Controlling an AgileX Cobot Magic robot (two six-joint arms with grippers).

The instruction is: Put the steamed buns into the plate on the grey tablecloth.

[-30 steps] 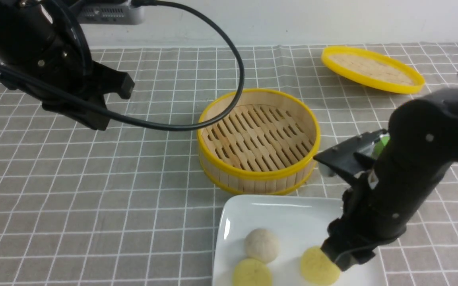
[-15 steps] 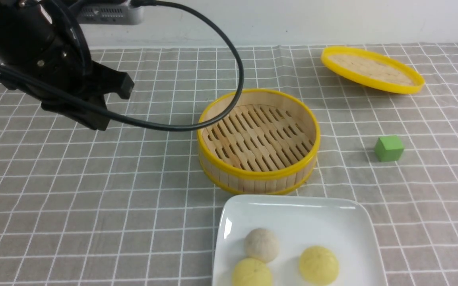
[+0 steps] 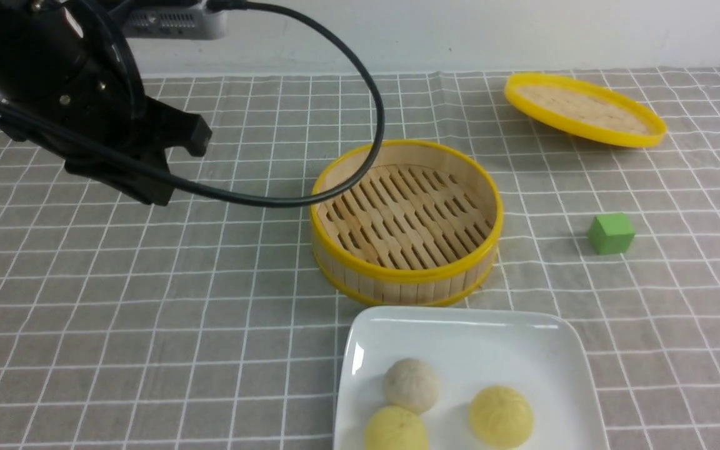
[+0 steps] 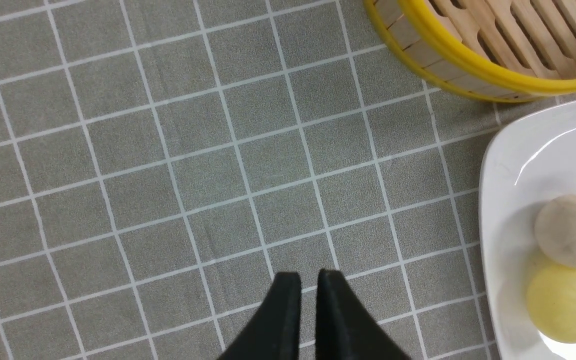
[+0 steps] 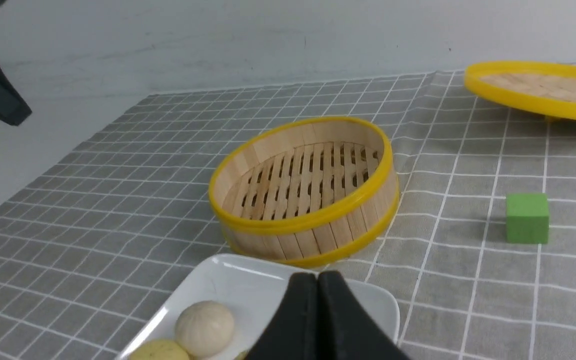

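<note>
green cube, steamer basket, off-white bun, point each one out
green cube [image 3: 611, 234]: front view, middle of the cube.
steamer basket [image 3: 407, 290]: front view, near outer wall, just below the yellow rim.
off-white bun [image 3: 411, 384]: front view, top of its dome.

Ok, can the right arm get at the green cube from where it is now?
Probably yes: only bare grey tablecloth lies between the right gripper, shut near the plate, and the green cube. Jaws must open.
</note>
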